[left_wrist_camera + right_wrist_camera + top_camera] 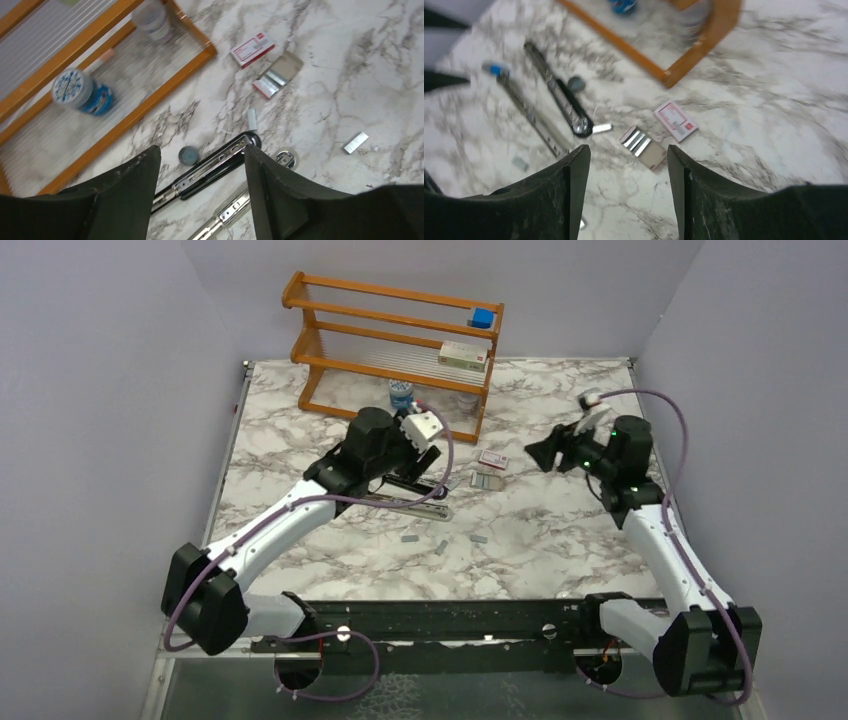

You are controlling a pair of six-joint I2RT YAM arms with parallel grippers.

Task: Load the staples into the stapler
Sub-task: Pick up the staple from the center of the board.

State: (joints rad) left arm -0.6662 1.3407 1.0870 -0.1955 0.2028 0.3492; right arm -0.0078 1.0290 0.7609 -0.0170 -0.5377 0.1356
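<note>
Closest to the near edge of the table point(560, 560): three loose staples point(441, 544), flat on the top, a little apart from each other, near the middle. Lots of bare room around them for coming straight down.

Just past them, left of the middle: the stapler point(210, 165), swung open into two long bars, lying flat. Silver channel point(220, 157) facing up; cannot tell whether filled or bare. Hanging right over it: the left gripper point(200, 152), jaws apart, holding nothing. Just beside the black bar: a small blue cap point(189, 155).

Over the right side, up in the air: the right gripper point(626, 150), jaws apart too, holding nothing, pointed toward a little open tray point(655, 156) with more shiny staples inside. One more strip right by the stapler's round end. Just behind the tray: a red-and-white box point(675, 120).

Most likely the picking-up step: stapler open, no strip taken yet. Calls next for pinching one thin, flat strip, tricky on a smooth top, then lining it up with the narrow channel.

Along the far edge: an orange rack point(400, 350), close to the left arm, so not much room there. More room toward the right edge.
</note>
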